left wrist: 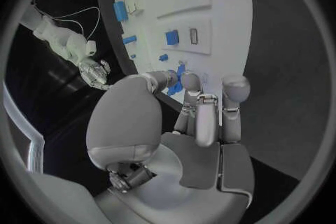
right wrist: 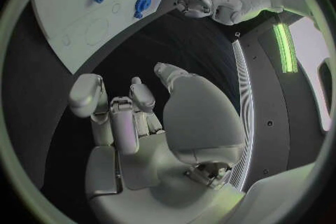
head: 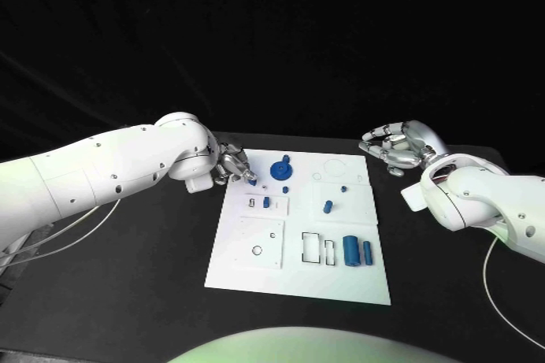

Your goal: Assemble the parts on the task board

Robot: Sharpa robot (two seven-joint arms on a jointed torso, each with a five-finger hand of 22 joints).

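Note:
The white task board [head: 256, 261] lies in the middle of the black table. My left hand [head: 235, 168] hovers at its far left corner and pinches a small blue part [left wrist: 178, 77] between thumb and fingers. A round blue part [head: 280, 172] stands on the board just beside that hand. Two blue cylinders [head: 354, 251] lie near the board's front right, and small blue pegs [head: 326, 205] stand near its middle. My right hand [head: 398, 146] hangs off the board's far right corner, fingers loosely bent and apart, with nothing in them [right wrist: 133, 123].
Black outlined slots [head: 309, 247] and a raised square plate with holes [head: 261, 245] mark the board's front half. A thin cable [head: 68, 225] runs over the table at the left. Bare black tabletop surrounds the board.

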